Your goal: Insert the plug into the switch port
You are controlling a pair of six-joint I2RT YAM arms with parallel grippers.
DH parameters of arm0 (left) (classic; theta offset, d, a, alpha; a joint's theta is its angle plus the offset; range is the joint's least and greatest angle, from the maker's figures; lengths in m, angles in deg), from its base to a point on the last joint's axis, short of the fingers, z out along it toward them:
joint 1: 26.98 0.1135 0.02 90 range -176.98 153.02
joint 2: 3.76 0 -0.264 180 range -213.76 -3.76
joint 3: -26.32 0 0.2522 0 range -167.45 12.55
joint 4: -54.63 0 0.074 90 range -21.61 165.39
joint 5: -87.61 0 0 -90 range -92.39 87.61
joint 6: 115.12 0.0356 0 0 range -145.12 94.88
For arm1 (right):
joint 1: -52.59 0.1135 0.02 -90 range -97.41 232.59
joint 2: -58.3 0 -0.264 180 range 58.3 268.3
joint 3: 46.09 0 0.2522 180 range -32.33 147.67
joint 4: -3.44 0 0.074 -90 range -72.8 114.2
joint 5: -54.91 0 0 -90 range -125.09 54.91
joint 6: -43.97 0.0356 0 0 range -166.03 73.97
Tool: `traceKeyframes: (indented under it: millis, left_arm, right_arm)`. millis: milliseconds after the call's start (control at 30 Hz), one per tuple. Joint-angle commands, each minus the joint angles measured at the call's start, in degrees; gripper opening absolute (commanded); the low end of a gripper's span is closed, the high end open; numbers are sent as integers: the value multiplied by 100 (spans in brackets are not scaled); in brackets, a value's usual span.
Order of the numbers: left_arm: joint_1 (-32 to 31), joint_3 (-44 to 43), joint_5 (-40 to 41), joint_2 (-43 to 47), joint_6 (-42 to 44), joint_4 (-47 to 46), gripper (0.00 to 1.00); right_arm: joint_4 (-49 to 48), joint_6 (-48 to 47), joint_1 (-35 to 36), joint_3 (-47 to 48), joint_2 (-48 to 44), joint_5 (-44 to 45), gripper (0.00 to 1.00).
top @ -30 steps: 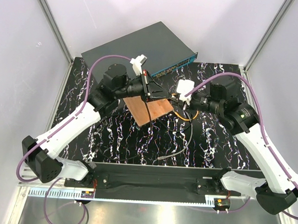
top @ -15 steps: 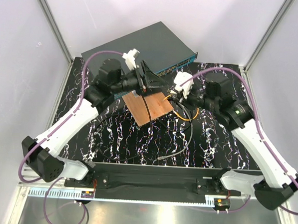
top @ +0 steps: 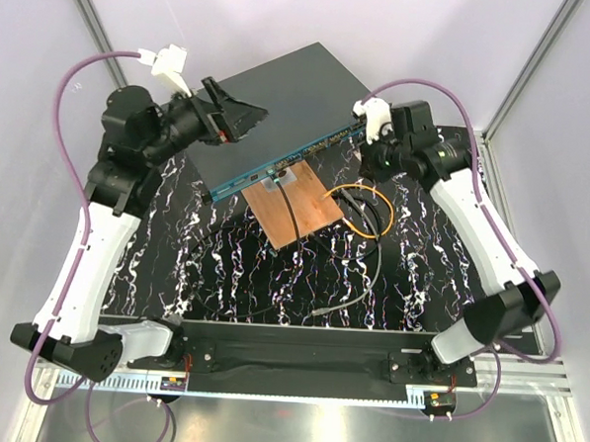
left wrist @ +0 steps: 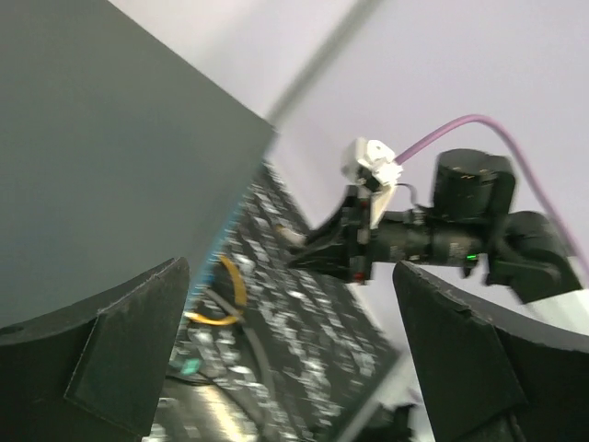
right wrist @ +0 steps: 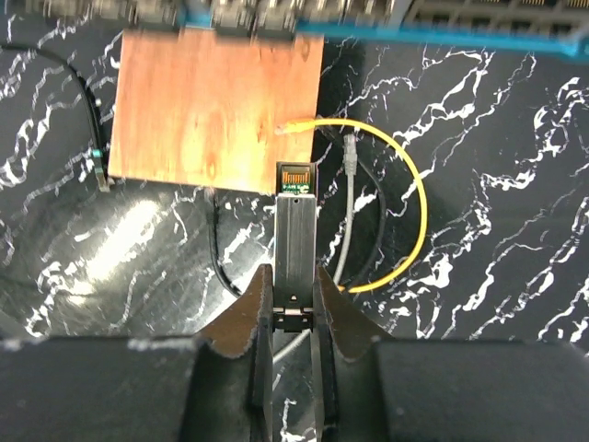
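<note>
Since the earlier frame, both arms are drawn out from the middle of the top view. The left arm is now raised at the upper left, and the switch (top: pixel 286 102) is where it was, its teal front edge lying just above the wooden board (top: pixel 296 209) at the centre of the table (top: pixel 421 277). The left fingers (left wrist: pixel 120 350) are spread wide apart with nothing between them.

In the right wrist view the right fingers (right wrist: pixel 247 322) are clamped on the rear end of the plug (right wrist: pixel 295 221), a long dark module whose socketed tip is held over the lower edge of the board. The row of ports is seen only as a blurred strip along the top of that view.

For a good insertion, the plug is best carried up over the board, squared to the front face and matched in height to one port before being pushed straight. Since only its rear is gripped, a sideways nudge is likely to pivot it. The switch is unheld, so a gentle push is advised. The yellow cable (right wrist: pixel 424 212) at the right is best avoided.
</note>
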State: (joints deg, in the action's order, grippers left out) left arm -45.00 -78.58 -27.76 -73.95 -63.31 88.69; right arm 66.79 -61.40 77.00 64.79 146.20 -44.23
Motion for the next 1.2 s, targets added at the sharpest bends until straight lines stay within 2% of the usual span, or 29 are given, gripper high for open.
traceKeyframes:
  millis: [0,100,267,833,1167]
  left_arm:
    - [202,-255,549,-55,1146,712,99]
    - [299,-308,532,-187,1402,906,99]
    - [317,-300,568,-302,1508,933,99]
    - [317,-159,427,-451,1139,722,99]
    - [334,-168,427,-451,1060,695,99]
  right_arm:
    - [244,439,47,684,297,150,0]
    - [438,553,47,1036,684,176,0]
    - [359,597,100,1098,817,404,0]
    - [438,562,223,1678,1203,792,0]
    - [465,606,232,1951,1388,642,0]
